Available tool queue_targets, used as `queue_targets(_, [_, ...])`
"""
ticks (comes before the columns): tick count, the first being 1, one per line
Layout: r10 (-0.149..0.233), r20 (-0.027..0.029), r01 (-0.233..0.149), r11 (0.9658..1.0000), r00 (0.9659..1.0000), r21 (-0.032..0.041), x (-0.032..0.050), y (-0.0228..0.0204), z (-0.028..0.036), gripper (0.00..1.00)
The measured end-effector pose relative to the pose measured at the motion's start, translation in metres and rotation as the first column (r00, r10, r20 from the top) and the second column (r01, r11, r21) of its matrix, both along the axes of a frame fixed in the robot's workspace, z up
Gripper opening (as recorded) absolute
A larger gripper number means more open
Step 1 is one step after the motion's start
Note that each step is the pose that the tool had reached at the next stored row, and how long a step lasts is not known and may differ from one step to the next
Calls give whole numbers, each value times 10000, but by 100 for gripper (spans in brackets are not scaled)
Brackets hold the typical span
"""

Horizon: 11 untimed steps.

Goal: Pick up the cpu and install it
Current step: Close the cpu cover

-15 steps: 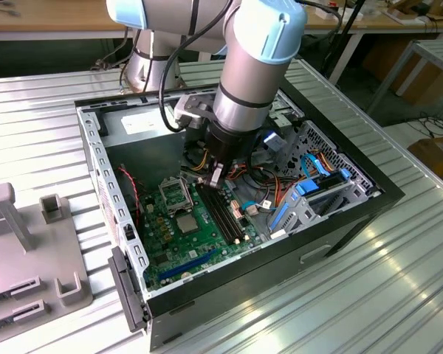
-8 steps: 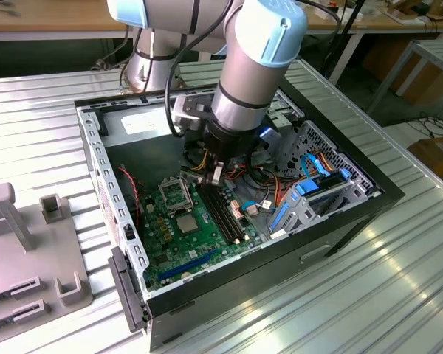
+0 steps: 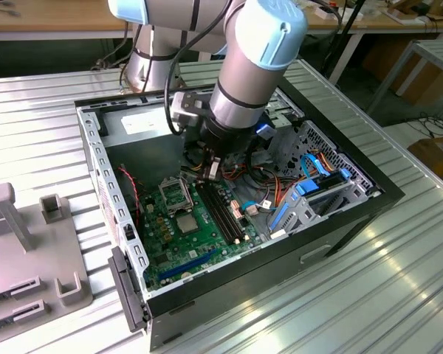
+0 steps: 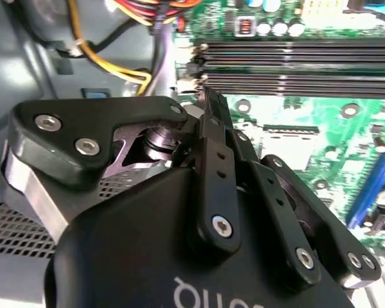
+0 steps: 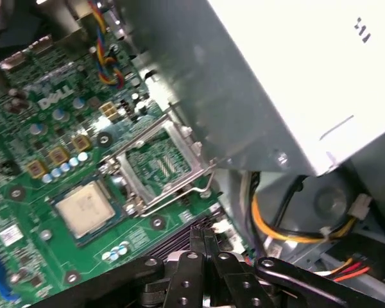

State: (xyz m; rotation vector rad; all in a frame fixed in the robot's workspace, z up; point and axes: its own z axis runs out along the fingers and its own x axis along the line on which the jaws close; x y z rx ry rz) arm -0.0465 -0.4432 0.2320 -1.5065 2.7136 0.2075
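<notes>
Open computer case (image 3: 369,193) sits on a ribbed metal bench (image 3: 399,280); arm reaches down into it from above. Green motherboard (image 3: 179,243) lies flat on the case floor.

Claw (image 5: 204,239) hangs low over the board, beside the memory slots (image 3: 223,214), near the power supply (image 5: 295,77) and its yellow and orange wires (image 5: 276,231). In both wrist views the two black fingers (image 4: 213,122) are pressed together, tips meeting, nothing visible between them.

The cpu (image 5: 85,209): pale silver square lying flat on the board, seated in its dark square surround, just beside the socket's raised metal frame (image 5: 160,163), which stands swung open with its wire lever (image 5: 179,196) out. In the exterior view the cpu (image 3: 186,223) is below the frame (image 3: 173,193), toward the exterior view's left of the slots.

Cpu and claw are apart, no contact; green board lies between them in the first wrist view. Grey plastic fixtures (image 3: 29,243) stand on the bench at the exterior view's left.
</notes>
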Motion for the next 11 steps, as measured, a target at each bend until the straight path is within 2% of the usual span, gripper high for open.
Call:
queue_targets(2, [1, 0, -1, 9990, 10000, 442, 2, 4, -5, 11])
queue_targets(3, [1, 0, -1, 9982, 10000, 602, 1, 4, -15, 11])
queue_targets(4, [1, 1, -1, 9976, 10000, 693, 1, 4, -32, 11])
queue_targets(5, [3, 0, -3, 9970, 10000, 770, 2, 3, -46, 11])
queue_targets(7, [6, 1, -6, 9963, 10000, 863, 1, 3, -67, 11])
queue_targets(9, [9, 1, -9, 9959, 10000, 906, -6, 0, -99, 11])
queue_targets(11, [12, 1, -12, 9958, 10000, 916, -29, -1, -134, 11])
